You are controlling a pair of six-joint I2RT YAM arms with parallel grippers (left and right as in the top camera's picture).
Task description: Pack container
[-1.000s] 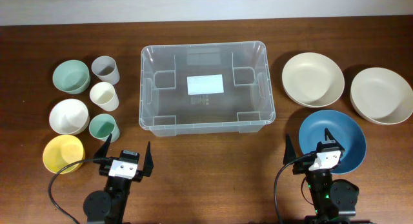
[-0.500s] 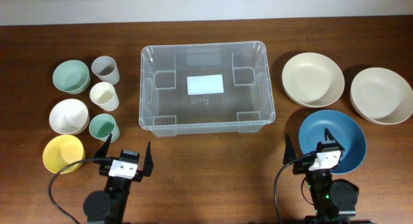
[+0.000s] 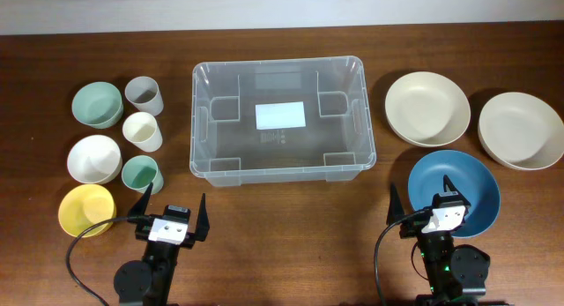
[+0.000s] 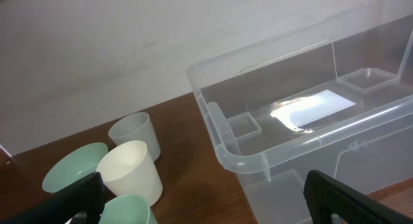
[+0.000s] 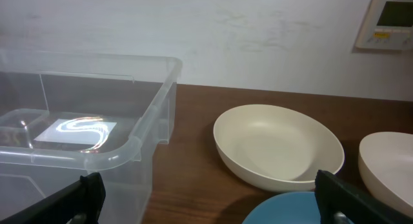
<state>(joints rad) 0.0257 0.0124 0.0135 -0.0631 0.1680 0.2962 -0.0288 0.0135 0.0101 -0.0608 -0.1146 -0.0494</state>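
Overhead, I see the container (image 3: 282, 170) mid-desk (image 3: 282, 235), with my left gripper (image 3: 174, 197) and right gripper (image 3: 419, 188) wide, empty, nearer me. Left wrist: container right of a cream cup (image 4: 131, 172). Right wrist: container left of a cream bowl (image 5: 277, 146).

Bright, even light; all views sharp.
Glare streaks the container (image 4: 310, 111) floor in both wrist views; shadows on the table (image 3: 282, 235) are faint.

Container (image 4: 322, 137) & blue bowl (image 5: 284, 210) clipped by pic edges
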